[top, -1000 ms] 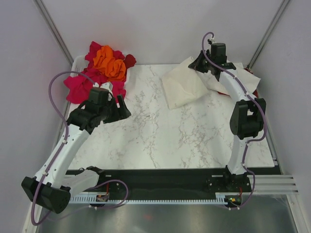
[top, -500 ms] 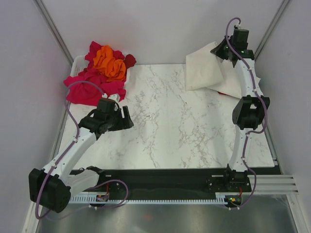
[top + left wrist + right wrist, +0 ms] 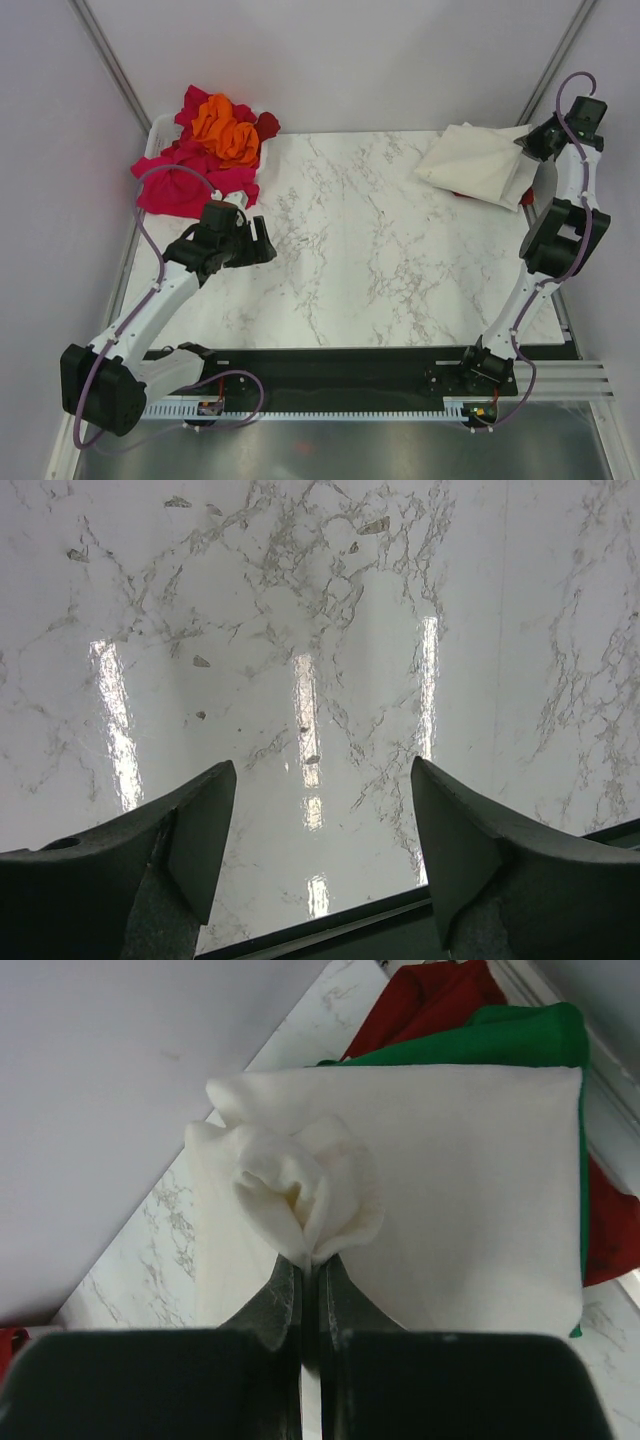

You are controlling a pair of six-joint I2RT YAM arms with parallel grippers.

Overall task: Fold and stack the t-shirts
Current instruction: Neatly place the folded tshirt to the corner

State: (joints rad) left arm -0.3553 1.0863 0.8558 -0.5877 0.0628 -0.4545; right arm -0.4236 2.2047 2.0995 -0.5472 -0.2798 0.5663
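Cream cotton is what your right tool point(image 3: 308, 1260) grips. Its two fingers are pressed together on a bunched-up fold of the cream t-shirt point(image 3: 460, 1180), and the fabric puffs out in a soft knot just past the tips. From the right wrist camera you see another cream t-shirt lying flat and roughly square. It lies on a green t-shirt point(image 3: 520, 1035), which shows along its far and right edges. A dark red t-shirt point(image 3: 440, 995) sits under both and peeks out at the far side and again low on the right.

From above, you find the held cream t-shirt point(image 3: 478, 165) at the far right corner of the counter point(image 3: 380, 260), with the right tool point(image 3: 528, 148) at its right-hand end, close to the wall. A sliver of red shows beneath the tee's near edge.

Your left tool point(image 3: 258, 240) hovers over the left part of the counter with its fingers spread wide and nothing between them. Its wrist camera shows only bare marble counter point(image 3: 300, 600) with light glare between the two dark fingers point(image 3: 200, 820).

Look to the far left corner for the unfolded heap. A magenta t-shirt point(image 3: 165, 190) sprawls at the bottom and spills toward the left arm. An orange t-shirt point(image 3: 225, 130) is crumpled on top, and a scrap of dark red cloth point(image 3: 268, 124) lies at the heap's right edge. The heap and the left tool are near each other but apart, and the heap is well apart from the cream tees.
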